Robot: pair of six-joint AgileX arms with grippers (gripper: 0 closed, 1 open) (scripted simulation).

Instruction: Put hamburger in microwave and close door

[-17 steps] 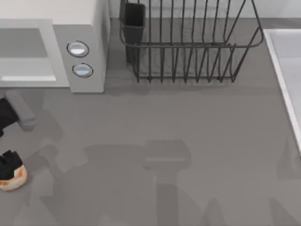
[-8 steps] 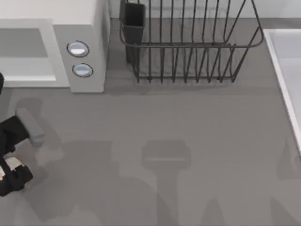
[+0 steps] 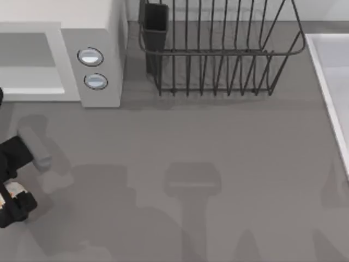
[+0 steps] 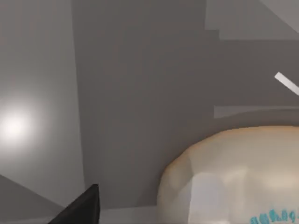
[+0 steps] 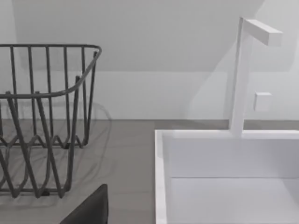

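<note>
Grey table (image 3: 218, 142) at left edge: hamburger (image 3: 13, 189) is at the open left gripper (image 3: 12, 194). Microwave (image 3: 82, 33) is seen behind. Right gripper's state cannot be told.

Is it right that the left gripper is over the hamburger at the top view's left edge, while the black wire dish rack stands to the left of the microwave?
Not quite. In the top view the dish rack stands to the right of the microwave, not its left. The rest holds: the left gripper is over the hamburger at the left edge.

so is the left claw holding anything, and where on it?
Left claw sits around the burger at the table's left edge, not gripping it yet. Right arm is parked.
</note>
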